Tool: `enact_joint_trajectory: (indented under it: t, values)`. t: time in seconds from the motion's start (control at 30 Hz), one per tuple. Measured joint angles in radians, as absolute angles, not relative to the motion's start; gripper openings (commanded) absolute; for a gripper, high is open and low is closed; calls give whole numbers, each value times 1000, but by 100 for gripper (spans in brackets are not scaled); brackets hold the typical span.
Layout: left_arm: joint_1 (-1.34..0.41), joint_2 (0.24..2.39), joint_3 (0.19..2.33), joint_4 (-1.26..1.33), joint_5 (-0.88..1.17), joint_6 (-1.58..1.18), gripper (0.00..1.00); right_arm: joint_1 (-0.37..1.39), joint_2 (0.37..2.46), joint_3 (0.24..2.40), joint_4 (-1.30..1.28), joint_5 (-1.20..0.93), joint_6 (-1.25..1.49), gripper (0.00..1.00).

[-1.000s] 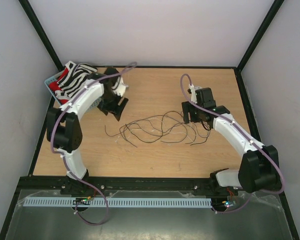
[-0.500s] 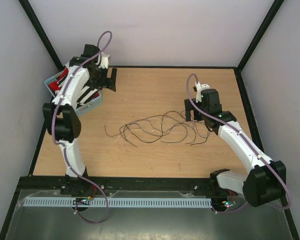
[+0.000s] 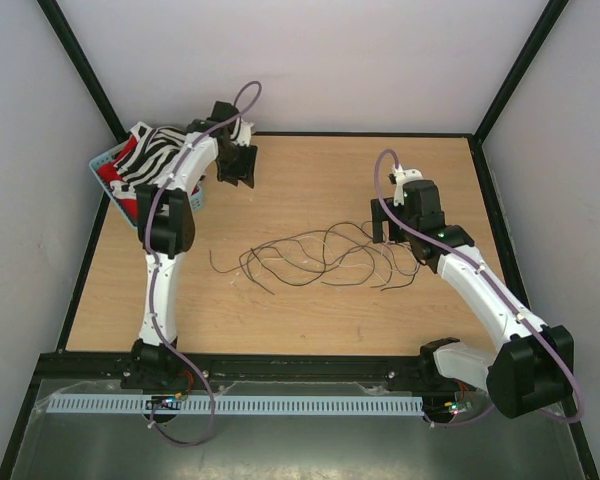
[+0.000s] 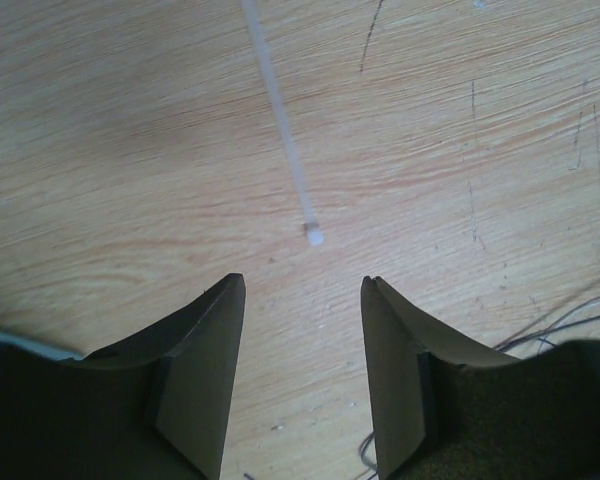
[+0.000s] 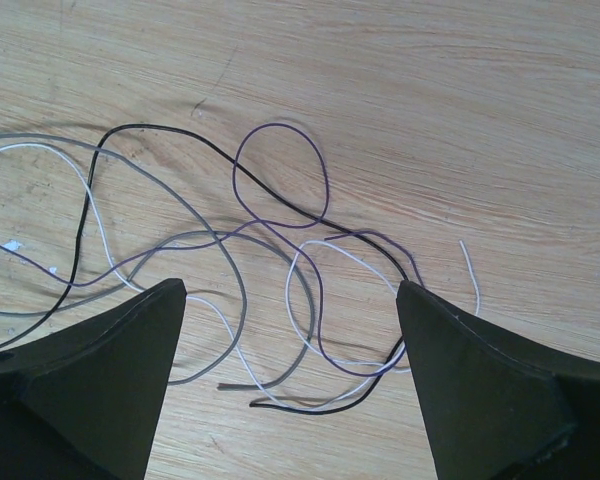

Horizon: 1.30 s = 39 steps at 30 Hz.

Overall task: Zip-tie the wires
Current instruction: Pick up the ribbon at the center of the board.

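Where view cuts off, zip tie (image 4: 282, 120) far end unseen.

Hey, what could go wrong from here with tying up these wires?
The zip tie lies thin and flat on the table, so the open left pincer may slip off it. The wires sprawl loosely; the open right pincer above them may catch only some strands.
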State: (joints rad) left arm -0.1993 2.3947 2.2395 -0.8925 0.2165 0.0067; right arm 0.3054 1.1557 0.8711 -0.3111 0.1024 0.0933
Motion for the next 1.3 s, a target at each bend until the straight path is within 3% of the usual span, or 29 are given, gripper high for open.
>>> enact_joint_trajectory:
  t: [0.53, 0.9, 1.3]
  values:
    - [-260, 2495, 2262, -884, 154, -2, 42, 305, 1145, 871, -310, 125, 93, 98]
    - [-260, 2518, 2273, -881, 118, -20, 28, 305, 1135, 871, -309, 131, 93, 98]
    - [-281, 2518, 2261, -876, 61, -24, 22, 305, 1118, 871, -308, 140, 93, 98]
